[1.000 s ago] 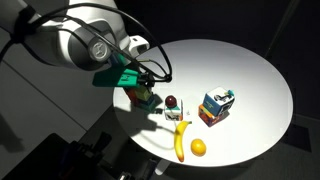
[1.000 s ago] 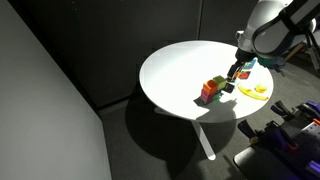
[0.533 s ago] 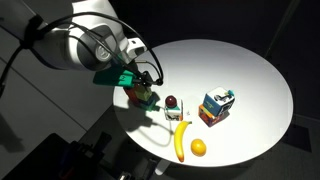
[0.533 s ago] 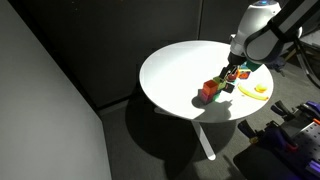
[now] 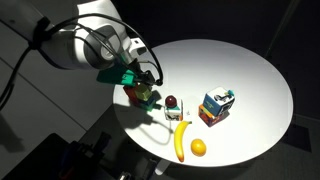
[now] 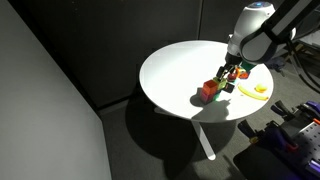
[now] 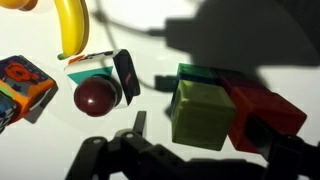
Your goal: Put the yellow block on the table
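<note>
The pale yellow-green block [image 7: 204, 115] fills the middle of the wrist view. It rests on a green block [image 7: 200, 74], with a red block [image 7: 266, 110] touching its right side. My gripper [image 7: 197, 126] comes in from the bottom, open, with one finger on each side of the yellow block and a gap on the left. In both exterior views the gripper [image 5: 141, 88] [image 6: 229, 76] is low over the block cluster [image 5: 146, 98] [image 6: 211, 90] on the round white table [image 5: 245, 70] [image 6: 172, 70].
A dark red ball [image 7: 96, 96] [image 5: 171, 102] and a small white, green and black object [image 7: 110, 68] lie beside the blocks. Further off are a banana [image 5: 181, 140] [image 7: 70, 26], an orange fruit [image 5: 198, 147] and a colourful box [image 5: 215, 105] [image 7: 22, 86]. The table edge is close to the blocks.
The arm has shifted a little and kept the gripper over the block cluster. The objects on the table have not moved.
</note>
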Robot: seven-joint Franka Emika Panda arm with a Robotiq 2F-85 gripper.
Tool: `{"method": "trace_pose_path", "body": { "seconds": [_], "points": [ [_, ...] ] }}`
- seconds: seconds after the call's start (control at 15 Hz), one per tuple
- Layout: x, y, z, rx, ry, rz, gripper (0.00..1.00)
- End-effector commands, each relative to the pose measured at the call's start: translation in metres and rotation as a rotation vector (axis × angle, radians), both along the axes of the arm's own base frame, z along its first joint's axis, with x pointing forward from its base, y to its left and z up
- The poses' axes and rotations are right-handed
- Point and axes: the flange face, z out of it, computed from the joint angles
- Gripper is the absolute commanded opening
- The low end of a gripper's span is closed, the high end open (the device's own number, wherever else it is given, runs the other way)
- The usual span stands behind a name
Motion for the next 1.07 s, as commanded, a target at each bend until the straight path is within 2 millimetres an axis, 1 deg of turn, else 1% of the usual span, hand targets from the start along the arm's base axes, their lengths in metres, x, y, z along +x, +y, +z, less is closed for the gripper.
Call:
{"method": "trace_pose_path", "body": {
  "seconds": [0.0,1.0],
  "points": [
    [0.008,-0.001,-0.003,-0.009,-0.008,-0.025,1.00],
    [0.014,-0.002,-0.017,-0.011,0.008,-0.038,1.00]
  ]
}}
